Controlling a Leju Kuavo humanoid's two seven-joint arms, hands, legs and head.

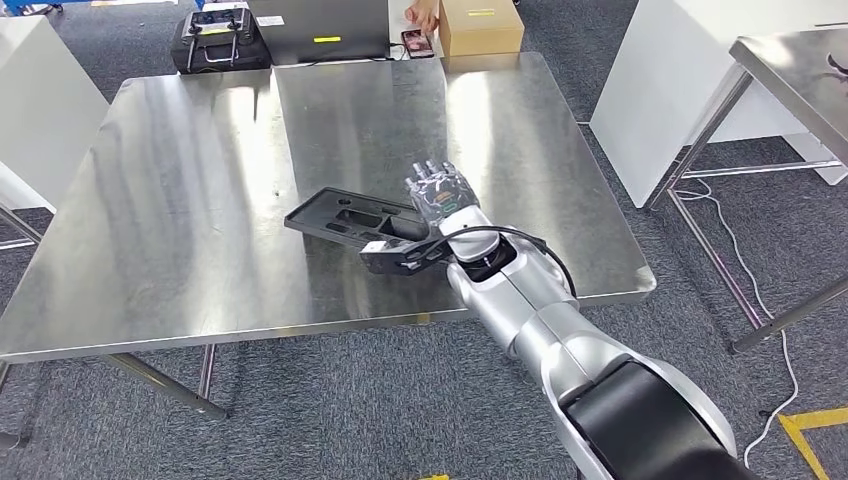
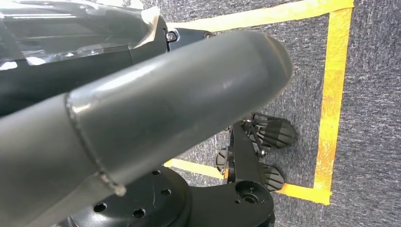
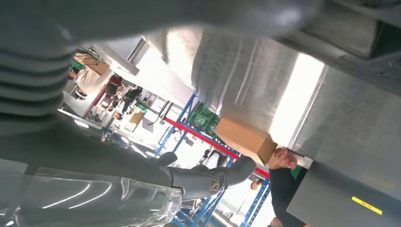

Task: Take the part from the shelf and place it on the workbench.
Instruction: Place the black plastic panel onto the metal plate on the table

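The part (image 1: 345, 219), a flat black plastic piece with cut-outs, lies on the steel workbench (image 1: 200, 200) near its middle. My right hand (image 1: 440, 190) reaches over the part's right end with its fingers stretched out flat and away from me. In the right wrist view the straight fingers (image 3: 208, 177) and the blurred thumb (image 3: 189, 14) stand wide apart, with bare tabletop between them and the dark part (image 3: 373, 47) beside the thumb. My left hand (image 2: 142, 109) hangs over the carpet, thumb and fingers extended, holding nothing.
At the bench's far edge stand a black case (image 1: 220, 40), a grey device (image 1: 320, 28) and a cardboard box (image 1: 480, 28), with a person's hand (image 1: 425, 15) by a phone (image 1: 417, 42). A white cabinet (image 1: 680, 80) and a second steel table (image 1: 800, 70) stand to the right.
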